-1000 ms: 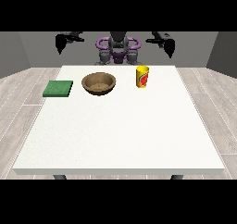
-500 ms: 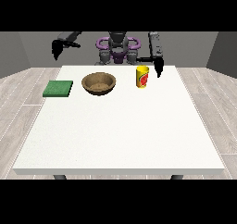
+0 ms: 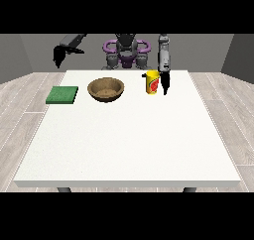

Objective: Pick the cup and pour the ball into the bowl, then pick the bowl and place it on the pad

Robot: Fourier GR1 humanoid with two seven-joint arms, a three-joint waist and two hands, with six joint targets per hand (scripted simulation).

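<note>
On the white surface (image 3: 127,145): yellow cup (image 3: 152,82) just beside the robot hand (image 3: 164,83) at the view's right (finger state indiscernible), bowl (image 3: 105,89) and green pad (image 3: 62,94) leftward.

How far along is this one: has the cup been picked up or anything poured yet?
Nothing is done yet. The cup stands upright on the table, the bowl sits in the middle apart from the pad. In hand: the hand at the view's right hangs right beside the cup; whether it touches it I cannot tell. The other hand is raised off to the side. Left: grasp, pour, move the bowl onto the pad.
</note>
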